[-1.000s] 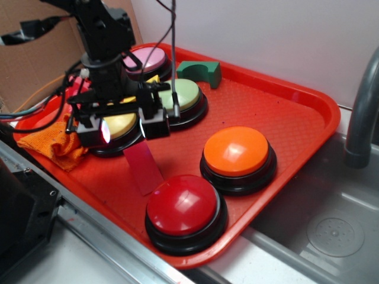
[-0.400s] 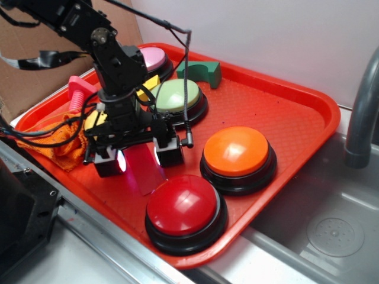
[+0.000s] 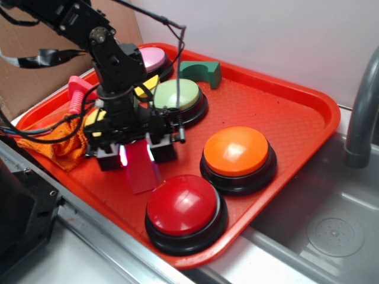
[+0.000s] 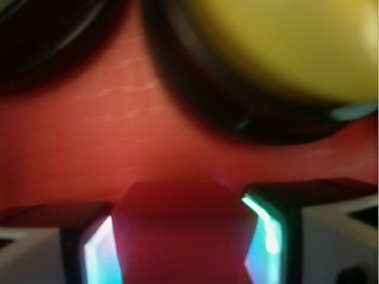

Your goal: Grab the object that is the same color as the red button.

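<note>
The flat red block (image 3: 141, 174) lies on the red tray (image 3: 278, 106), just up-left of the glossy red button (image 3: 185, 207) on its black base. My gripper (image 3: 136, 155) is down at tray level with one finger on each side of the block. In the wrist view the block (image 4: 183, 236) fills the gap between my lit pads (image 4: 98, 254) and touches both. The gripper (image 4: 177, 248) is shut on the block. The block's upper end is hidden under the gripper in the exterior view.
An orange button (image 3: 237, 151) stands right of the gripper, with a green button (image 3: 177, 94) and a pink button (image 3: 151, 57) behind. A yellow button (image 4: 278, 47) is just ahead of the jaws. A green block (image 3: 200, 72), pink bolt (image 3: 77, 92), orange cloth (image 3: 56, 145) and sink (image 3: 331, 231) are also here.
My gripper came down and forward from above the yellow button to straddle the red block, then its fingers closed in on the block's sides. The block has turned a little between them.
</note>
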Motion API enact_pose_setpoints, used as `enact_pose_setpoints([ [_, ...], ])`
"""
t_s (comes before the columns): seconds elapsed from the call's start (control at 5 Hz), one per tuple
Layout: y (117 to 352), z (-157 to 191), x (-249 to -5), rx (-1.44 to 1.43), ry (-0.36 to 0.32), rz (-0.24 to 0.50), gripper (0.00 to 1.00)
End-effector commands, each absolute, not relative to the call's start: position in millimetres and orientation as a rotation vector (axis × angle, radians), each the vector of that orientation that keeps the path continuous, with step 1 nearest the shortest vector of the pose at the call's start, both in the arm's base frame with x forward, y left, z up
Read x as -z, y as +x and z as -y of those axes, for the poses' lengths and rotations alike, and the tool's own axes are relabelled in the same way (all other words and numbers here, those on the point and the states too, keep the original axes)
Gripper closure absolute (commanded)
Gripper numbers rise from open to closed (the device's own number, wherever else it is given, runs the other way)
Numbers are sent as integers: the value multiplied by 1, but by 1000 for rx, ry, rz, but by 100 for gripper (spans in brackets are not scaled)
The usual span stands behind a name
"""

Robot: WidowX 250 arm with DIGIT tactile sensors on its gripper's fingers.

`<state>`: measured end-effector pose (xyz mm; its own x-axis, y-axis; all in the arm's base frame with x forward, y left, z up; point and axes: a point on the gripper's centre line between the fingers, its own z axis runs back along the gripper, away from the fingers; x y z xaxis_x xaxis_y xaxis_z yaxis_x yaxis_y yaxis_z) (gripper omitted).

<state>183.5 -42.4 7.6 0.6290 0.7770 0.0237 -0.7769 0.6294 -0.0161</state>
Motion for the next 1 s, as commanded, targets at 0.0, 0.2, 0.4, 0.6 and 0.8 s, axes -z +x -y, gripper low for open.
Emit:
enact_pose_setpoints([
  [0.0,209,33,-81,-635,20,111,100],
  [0.2,210,26,-119,-479,16,132,100],
  [0.4,200,12,-158,-329,-6,213,100],
  [0.6,190,6,-178,-167,-88,225,100],
  [0.8,181,5,-190,-66,-93,200,100],
])
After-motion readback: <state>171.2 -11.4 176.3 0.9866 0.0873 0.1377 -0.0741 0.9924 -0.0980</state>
